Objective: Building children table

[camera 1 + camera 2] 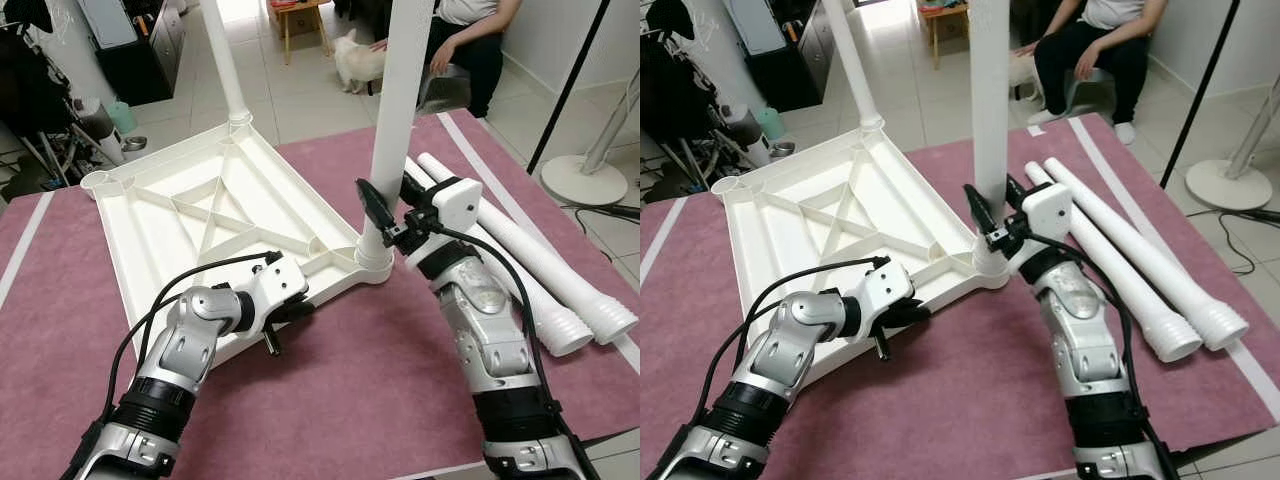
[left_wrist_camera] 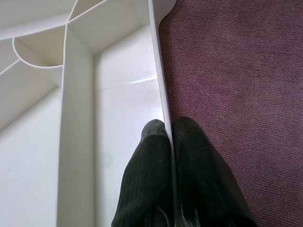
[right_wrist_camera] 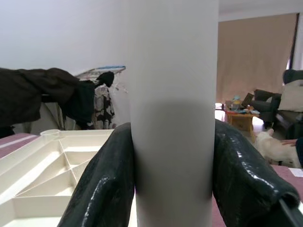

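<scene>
Upturned white tabletop (image 1: pixel 190 215) on purple carpet (image 1: pixel 340 380), left gripper (image 2: pixel 170 142) jaws pinched on its rim, right gripper (image 3: pixel 173 156) jaws clamped around upright leg (image 1: pixel 395 110), two spare legs (image 1: pixel 530 260) beside

- A purple rug (image 1: pixel 330 400) is covering a table.
- A person (image 1: pixel 1095 45) is sitting beside a white dog (image 1: pixel 357 60).
- A fan base (image 1: pixel 583 180) is standing nearby.

Tabletop (image 1: pixel 200 215): white plastic, smooth, slight sheen. Upright leg (image 1: pixel 395 120): same plastic, matt. Carpet (image 1: pixel 350 380): maroon, short rough pile. Right tool (image 3: pixel 173 170) fingers (image 3: pixel 102 184): glossy black.
</scene>
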You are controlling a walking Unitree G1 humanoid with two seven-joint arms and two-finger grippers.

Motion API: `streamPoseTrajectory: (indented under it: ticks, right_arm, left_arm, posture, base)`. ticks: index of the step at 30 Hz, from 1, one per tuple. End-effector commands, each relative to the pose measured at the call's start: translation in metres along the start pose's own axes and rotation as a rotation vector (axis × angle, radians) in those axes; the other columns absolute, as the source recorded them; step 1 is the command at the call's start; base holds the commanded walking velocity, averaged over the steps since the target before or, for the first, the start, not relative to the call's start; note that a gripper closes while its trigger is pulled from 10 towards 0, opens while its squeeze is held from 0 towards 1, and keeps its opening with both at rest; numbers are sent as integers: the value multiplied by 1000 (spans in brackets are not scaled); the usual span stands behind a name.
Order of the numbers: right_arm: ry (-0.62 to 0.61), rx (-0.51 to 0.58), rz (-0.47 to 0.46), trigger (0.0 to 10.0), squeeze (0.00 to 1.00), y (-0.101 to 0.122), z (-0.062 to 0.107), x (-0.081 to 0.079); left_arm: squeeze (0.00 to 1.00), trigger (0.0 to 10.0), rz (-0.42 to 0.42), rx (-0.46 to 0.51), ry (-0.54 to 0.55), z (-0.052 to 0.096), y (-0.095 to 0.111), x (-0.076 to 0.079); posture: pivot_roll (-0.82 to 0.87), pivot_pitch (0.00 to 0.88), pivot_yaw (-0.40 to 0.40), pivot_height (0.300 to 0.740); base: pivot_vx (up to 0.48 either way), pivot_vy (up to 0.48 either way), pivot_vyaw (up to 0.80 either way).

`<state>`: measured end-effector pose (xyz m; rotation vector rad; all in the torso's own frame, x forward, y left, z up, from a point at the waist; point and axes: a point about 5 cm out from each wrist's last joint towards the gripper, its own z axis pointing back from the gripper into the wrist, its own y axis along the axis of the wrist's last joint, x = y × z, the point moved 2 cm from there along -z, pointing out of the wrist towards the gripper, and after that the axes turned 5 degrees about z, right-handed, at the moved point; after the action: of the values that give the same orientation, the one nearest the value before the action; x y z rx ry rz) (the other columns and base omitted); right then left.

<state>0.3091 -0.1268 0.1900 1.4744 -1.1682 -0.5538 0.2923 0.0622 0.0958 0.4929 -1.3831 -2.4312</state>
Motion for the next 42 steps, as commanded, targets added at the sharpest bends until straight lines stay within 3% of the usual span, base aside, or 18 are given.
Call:
streamPoseTrajectory:
  ticks: [1,8,19,22,26,32,39,40,42]
  right_arm:
    - [-3,-307,-54,10000,0,-60,18,-10]
    - [-89,-291,-48,10000,0,-58,14,-5]
    - [-204,-274,-58,10000,0,-61,18,-19]
    - [-308,-342,-13,10000,0,-71,22,-19]
    - [-330,-348,-13,10000,0,-72,22,-18]
    - [-461,-380,76,10000,0,-72,22,-11]
    - [-440,-351,75,10000,4,-70,18,-17]
    - [-426,-340,67,10000,1000,-69,17,-18]
    - [-361,-284,22,10000,1000,-61,11,-23]
  left_arm:
    - [0,10000,-56,30,213,1,11,-19]
    - [0,10000,-55,32,214,0,12,-19]
    - [0,10000,-49,35,223,1,12,-19]
    - [0,10000,-48,40,225,0,13,-20]
    - [0,10000,-47,40,225,0,13,-20]
    - [0,10000,-46,41,227,0,13,-21]
    - [0,10000,-43,41,232,0,13,-21]
    - [0,10000,-43,41,233,0,13,-21]
    - [0,10000,-42,41,235,0,13,-21]
  posture:
    - [-59,0,204,740]
    - [-58,0,200,740]
    - [-56,0,194,740]
    - [-59,0,194,740]
    - [-59,0,194,740]
    - [-60,0,193,740]
    - [-60,0,193,740]
    - [-59,0,190,740]
    - [-59,0,190,740]
  base:
    - [0,0,0]
    - [0,0,0]
    - [0,0,0]
    - [0,0,0]
    - [0,0,0]
    - [0,0,0]
    - [0,0,0]
    - [0,0,0]
    - [0,0,0]
